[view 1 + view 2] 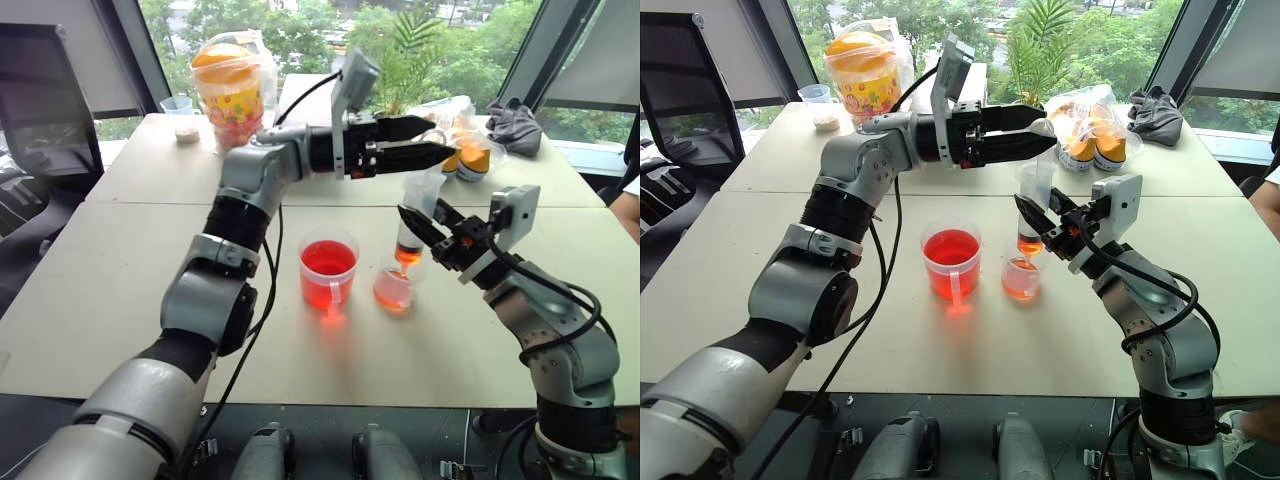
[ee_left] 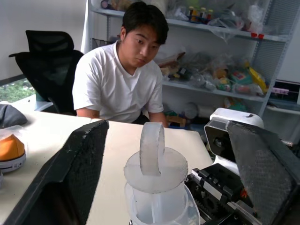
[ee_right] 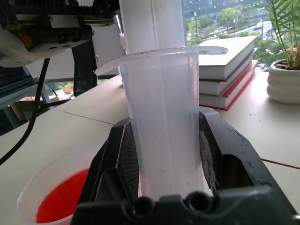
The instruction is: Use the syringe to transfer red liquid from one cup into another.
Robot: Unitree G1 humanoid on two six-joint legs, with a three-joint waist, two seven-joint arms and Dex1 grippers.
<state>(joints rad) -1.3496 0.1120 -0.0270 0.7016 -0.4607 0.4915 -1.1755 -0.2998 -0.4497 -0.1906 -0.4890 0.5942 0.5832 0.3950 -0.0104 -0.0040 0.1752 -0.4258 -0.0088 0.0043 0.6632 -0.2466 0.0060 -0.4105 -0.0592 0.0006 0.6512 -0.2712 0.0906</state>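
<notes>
The right gripper [image 1: 1038,222] clamps the syringe [image 1: 1032,208] barrel, holding it upright with its orange-red tip over the smaller cup [image 1: 1021,279], beside the larger red cup [image 1: 951,260] mid-worktop [image 1: 760,230]. The left gripper [image 1: 1035,132], fingers parted, flanks the white plunger [image 2: 152,150] top.

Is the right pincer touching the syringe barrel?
Touching: right wrist view shows the right pincer with both fingers pressed against the syringe barrel.
</notes>
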